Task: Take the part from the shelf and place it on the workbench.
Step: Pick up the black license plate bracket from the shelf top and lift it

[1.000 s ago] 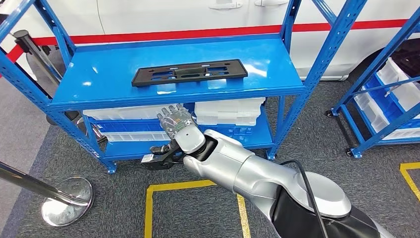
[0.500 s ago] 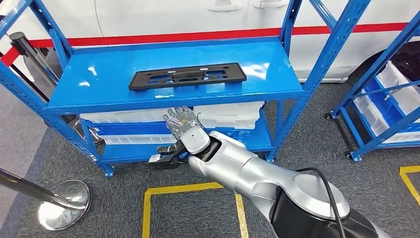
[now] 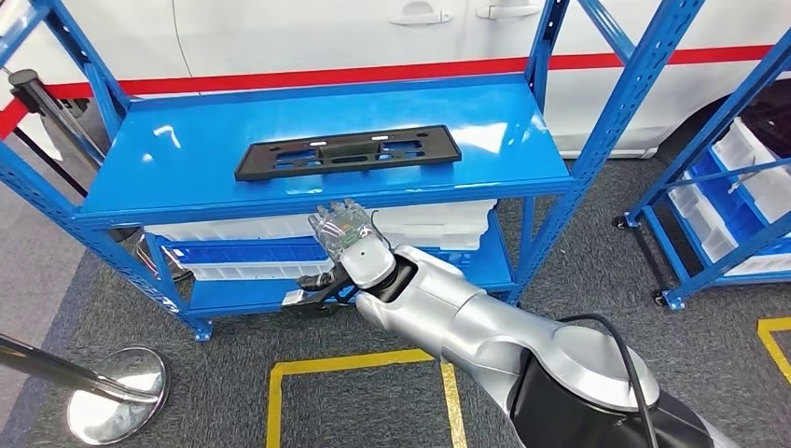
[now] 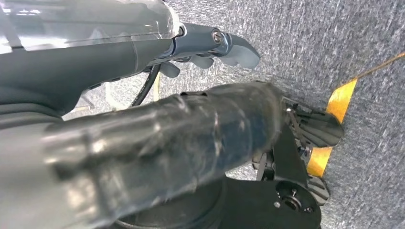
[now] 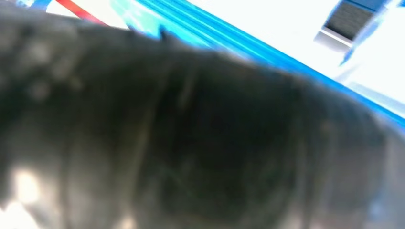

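Glossy blue shelf (image 3: pixel 168 177) at twelve o'clock, flat black part (image 3: pixel 347 152) lying at its middle, right hand (image 3: pixel 343 233) empty with fingers spread just below the front edge, left hand (image 4: pixel 210 45) holding nothing, fingers loosely curled, grey carpet (image 3: pixel 616 280), yellow floor tape (image 3: pixel 354 362), white vehicle (image 3: pixel 373 33) behind

The right arm (image 3: pixel 485 327) is silver, smooth and rounded, with a black shoulder section and a black cable (image 3: pixel 620 369) looping over it. The right hand (image 3: pixel 345 238) has a clear-covered back over pale fingers. The left hand (image 4: pixel 205 45) shows a grey thumb with a screw.

Car workshop: blue steel shelving (image 3: pixel 597 131), white vehicle (image 3: pixel 373 28), floor tape (image 3: pixel 345 362).
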`<state>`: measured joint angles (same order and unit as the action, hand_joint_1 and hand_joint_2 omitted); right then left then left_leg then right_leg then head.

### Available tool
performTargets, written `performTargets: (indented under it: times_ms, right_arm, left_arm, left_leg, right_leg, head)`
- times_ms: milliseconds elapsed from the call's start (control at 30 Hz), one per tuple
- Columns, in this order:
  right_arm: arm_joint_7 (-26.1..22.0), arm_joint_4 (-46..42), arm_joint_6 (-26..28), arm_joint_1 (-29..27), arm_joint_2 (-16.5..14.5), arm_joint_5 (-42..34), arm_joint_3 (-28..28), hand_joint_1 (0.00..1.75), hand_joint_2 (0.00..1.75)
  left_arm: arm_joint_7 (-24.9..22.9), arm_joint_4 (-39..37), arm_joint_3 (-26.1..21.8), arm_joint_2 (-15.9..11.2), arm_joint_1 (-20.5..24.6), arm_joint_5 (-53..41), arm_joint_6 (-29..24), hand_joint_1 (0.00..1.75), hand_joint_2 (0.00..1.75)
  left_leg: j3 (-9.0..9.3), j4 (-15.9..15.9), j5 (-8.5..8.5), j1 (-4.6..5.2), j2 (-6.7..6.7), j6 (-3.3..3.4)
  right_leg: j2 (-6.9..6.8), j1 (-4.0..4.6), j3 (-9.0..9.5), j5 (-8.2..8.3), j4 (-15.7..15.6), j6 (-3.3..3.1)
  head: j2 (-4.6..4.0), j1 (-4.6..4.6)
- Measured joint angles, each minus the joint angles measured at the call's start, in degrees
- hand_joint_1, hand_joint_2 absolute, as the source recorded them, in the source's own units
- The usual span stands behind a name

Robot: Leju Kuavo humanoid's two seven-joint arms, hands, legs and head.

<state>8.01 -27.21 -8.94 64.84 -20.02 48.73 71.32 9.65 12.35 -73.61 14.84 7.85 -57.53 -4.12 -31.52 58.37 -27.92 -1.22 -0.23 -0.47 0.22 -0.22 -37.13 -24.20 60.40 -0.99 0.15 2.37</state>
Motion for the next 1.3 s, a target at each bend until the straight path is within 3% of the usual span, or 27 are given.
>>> performTargets:
  times_ms: [100, 200, 233, 267, 300, 367, 400, 500, 600, 700, 733, 767, 800, 867, 933, 1033, 1133, 1167, 1233, 1300]
  right_arm:
    - [0.08, 0.01, 0.05, 0.23, -0.06, 0.18, -0.04, 0.00, 0.00]
    - [0.51, -0.06, 0.43, 0.55, -0.11, 0.32, -0.13, 0.00, 0.00]
    - [0.71, -0.15, 0.54, 0.56, -0.12, 0.31, -0.19, 0.00, 0.00]
    - [0.90, -0.31, 0.56, 0.58, -0.13, 0.31, -0.26, 0.00, 0.00]
    - [1.13, -0.52, 0.54, 0.64, -0.15, 0.31, -0.34, 0.00, 0.00]
    - [1.55, -0.98, 0.43, 0.92, -0.22, 0.32, -0.49, 0.00, 0.00]
    - [1.72, -1.14, 0.36, 1.13, -0.26, 0.32, -0.54, 0.00, 0.00]
    - [2.02, -1.44, 0.21, 1.52, -0.30, 0.31, -0.62, 0.00, 0.00]
    - [2.14, -1.79, 0.20, 1.78, -0.39, 0.31, -0.79, 0.00, 0.00]
    - [2.18, -1.88, 0.15, 1.94, -0.33, 0.32, -1.02, 0.00, 0.00]
    - [2.18, -1.87, 0.12, 1.83, -0.26, 0.32, -1.03, 0.00, 0.00]
    - [2.17, -1.84, 0.07, 1.70, -0.19, 0.32, -1.03, 0.00, 0.00]
    - [2.15, -1.81, 0.03, 1.62, -0.13, 0.35, -1.04, 0.00, 0.00]
    - [2.09, -1.78, 0.00, 1.57, -0.09, 0.50, -1.05, 0.00, 0.00]
    - [2.02, -1.73, -0.03, 1.56, -0.06, 0.78, -1.07, 0.00, 0.00]
    - [2.01, -1.70, -0.45, 1.55, -0.04, 0.97, -1.06, 0.00, 0.00]
    - [2.22, -2.17, -1.23, 1.63, -0.10, 0.81, -1.06, 0.00, 0.00]
    - [2.25, -2.38, -1.39, 1.70, -0.17, 0.77, -1.06, 0.00, 0.00]
    - [2.27, -2.62, -1.61, 1.68, -0.29, 0.72, -1.04, 0.00, 0.00]
    - [2.27, -2.71, -1.79, 1.46, -0.33, 0.71, -1.01, 0.00, 0.00]
  left_arm:
    - [-0.10, 0.00, 0.00, 0.00, 0.12, -0.09, -0.30, 0.00, 0.00]
    - [-0.30, 0.00, 0.00, 0.00, 0.10, -0.17, -0.50, 0.00, 0.00]
    - [-0.33, 0.00, 0.00, 0.00, 0.06, -0.20, -0.52, 0.00, 0.00]
    - [-0.34, 0.00, 0.00, 0.00, 0.00, -0.21, -0.53, 0.00, 0.00]
    - [-0.33, 0.00, 0.00, 0.00, -0.06, -0.25, -0.51, 0.00, 0.00]
    - [-0.29, 0.00, 0.00, -0.01, -0.14, -0.41, -0.48, 0.00, 0.00]
    - [-0.26, 0.00, 0.00, -0.01, -0.13, -0.50, -0.45, 0.00, 0.00]
    - [-0.23, 0.00, 0.01, -0.02, 0.11, -0.58, -0.38, 0.00, 0.00]
    - [-0.23, 0.00, 0.01, 0.04, 0.06, -0.58, -0.36, 0.00, 0.00]
    - [-0.23, 0.00, 0.00, 0.05, 0.02, -0.60, -0.38, 0.00, 0.00]
    - [-0.23, 0.00, 0.01, 0.05, 0.02, -0.61, -0.40, 0.00, 0.00]
    - [-0.24, 0.00, 0.01, 0.04, 0.01, -0.63, -0.44, 0.00, 0.00]
    - [-0.27, 0.00, 0.01, 0.04, 0.00, -0.68, -0.49, 0.00, 0.00]
    - [-0.37, 0.00, 0.00, 0.05, -0.04, -0.76, -0.60, 0.00, 0.00]
    - [-0.56, 0.00, 0.00, 0.07, -0.13, -0.81, -0.67, 0.00, 0.00]
    - [-0.82, 0.00, 0.00, 0.07, -0.07, -0.92, -0.80, 0.00, 0.00]
    - [-0.84, 0.00, 0.00, 0.07, -0.06, -1.17, -0.86, 0.00, 0.00]
    - [-0.83, 0.00, 0.00, 0.07, -0.05, -1.19, -0.86, 0.00, 0.00]
    - [-0.82, 0.00, 0.00, 0.07, -0.05, -1.20, -0.86, 0.00, 0.00]
    - [-0.82, 0.00, 0.00, 0.07, -0.09, -1.20, -0.86, 0.00, 0.00]
  left_leg:
    - [-0.78, 2.38, -1.81, -0.21, 0.14, -0.71]
    - [-6.32, 12.80, -6.01, -0.24, 0.14, -1.05]
    - [-8.06, 15.42, -6.36, -0.23, 0.14, -1.09]
    - [-8.87, 16.02, -5.56, -0.23, 0.14, -1.03]
    - [-8.55, 14.35, -3.66, -0.21, 0.14, -0.88]
    - [-5.74, 7.09, 0.88, -0.03, 0.16, -0.22]
    - [-4.30, 3.75, 2.14, 0.15, 0.17, 0.15]
    - [-2.92, 0.54, 2.32, 0.60, 0.12, 0.76]
    - [-2.25, -0.40, 2.57, 0.07, 0.21, 1.43]
    - [-1.74, -0.68, 2.34, -0.04, 0.33, 2.05]
    - [-1.61, -0.65, 2.18, -0.04, 0.30, 2.11]
    - [-1.40, -0.59, 1.96, -0.05, 0.25, 2.11]
    - [-1.11, -0.49, 1.68, -0.07, 0.19, 2.02]
    - [-0.48, -0.26, 1.05, -0.11, 0.11, 1.76]
    - [-0.20, 0.02, 0.42, -0.07, 0.10, 1.32]
    - [-0.41, 0.13, 0.02, 0.05, 0.14, 0.29]
    - [-0.41, 1.09, -1.01, -0.15, 0.29, -0.58]
    - [-1.40, 3.28, -2.06, -0.18, 0.29, -0.75]
    - [-5.53, 10.63, -4.64, -0.21, 0.28, -0.99]
    - [-9.42, 15.86, -5.06, -0.21, 0.29, -1.08]
  right_leg:
    - [0.08, -0.21, 0.76, -0.15, -0.58, -0.89]
    - [-0.06, -0.03, 1.31, -0.57, -0.73, -1.63]
    - [-0.06, 0.12, 1.42, -0.74, -0.68, -1.78]
    - [-0.01, 0.24, 1.57, -0.93, -0.62, -1.87]
    - [0.07, 0.36, 1.81, -1.16, -0.53, -1.91]
    - [0.20, 0.58, 2.40, -1.68, -0.39, -1.82]
    - [0.22, 0.69, 2.55, -1.88, -0.31, -1.70]
    - [0.10, 0.76, 2.54, -2.00, -0.44, -1.09]
    - [0.00, 0.74, 1.77, -3.20, 1.22, -0.18]
    - [0.01, 0.24, -3.29, -7.20, 10.87, 0.60]
    - [0.00, 0.05, -5.07, -7.81, 13.78, 0.76]
    - [-0.02, -0.16, -6.04, -7.34, 14.88, 0.90]
    - [-0.05, -0.34, -5.93, -5.80, 13.83, 0.97]
    - [-0.12, -0.58, -3.72, -1.62, 8.16, 0.97]
    - [-0.19, -0.46, -1.35, 0.36, 3.00, 0.79]
    - [-0.06, 0.02, -0.11, -0.23, 0.37, 0.13]
    - [0.10, -0.22, 0.93, -0.55, -0.57, -0.86]
    - [0.07, -0.35, 1.46, -0.66, -0.90, -1.19]
    - [-0.04, -0.26, 2.16, -1.10, -1.10, -1.68]
    - [-0.03, -0.07, 2.71, -1.63, -1.07, -1.90]
  head:
    - [0.00, 0.03]
    - [0.00, 0.05]
    - [0.00, 0.05]
    - [0.00, 0.05]
    - [0.00, 0.06]
    - [0.00, 0.04]
    - [0.00, 0.04]
    - [0.00, 0.02]
    - [0.00, -0.02]
    - [0.00, -0.03]
    - [0.00, -0.03]
    - [0.00, -0.03]
    - [0.00, -0.03]
    - [0.00, -0.03]
    - [-0.01, -0.03]
    - [0.00, 0.02]
    - [0.00, 0.06]
    - [0.00, 0.07]
    - [0.00, 0.09]
    - [0.00, 0.08]
